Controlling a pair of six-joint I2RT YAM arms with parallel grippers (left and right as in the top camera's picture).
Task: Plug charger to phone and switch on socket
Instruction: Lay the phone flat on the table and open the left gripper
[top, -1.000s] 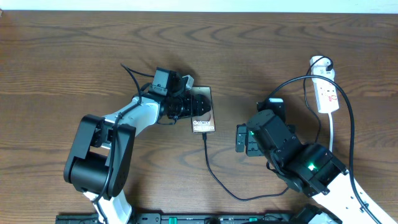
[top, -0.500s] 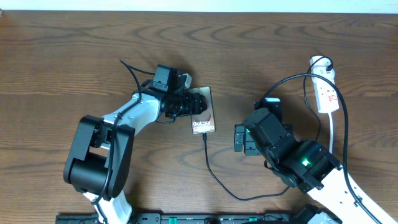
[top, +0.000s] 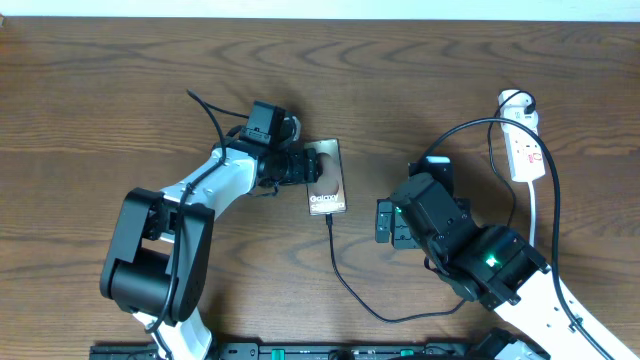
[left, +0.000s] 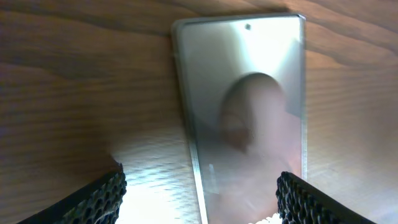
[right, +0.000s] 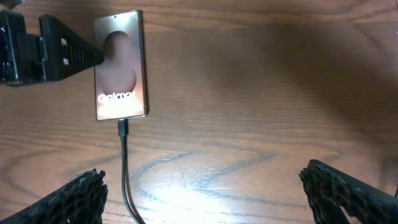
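As the overhead view shows, the left gripper (top: 305, 165) hangs at the edge of the phone (top: 329, 180), while the right gripper (top: 385, 222) is apart from it, the phone lying ahead and to its left. The charger (top: 345, 280) runs from the phone past the right arm to the socket (top: 527, 150).

Left wrist: fingers (left: 102, 199) spread wide, holding nothing; phone just ahead, between them.

Right wrist: fingers (right: 81, 196) wide apart, empty; phone ahead-left, charger tip seated in its near edge.
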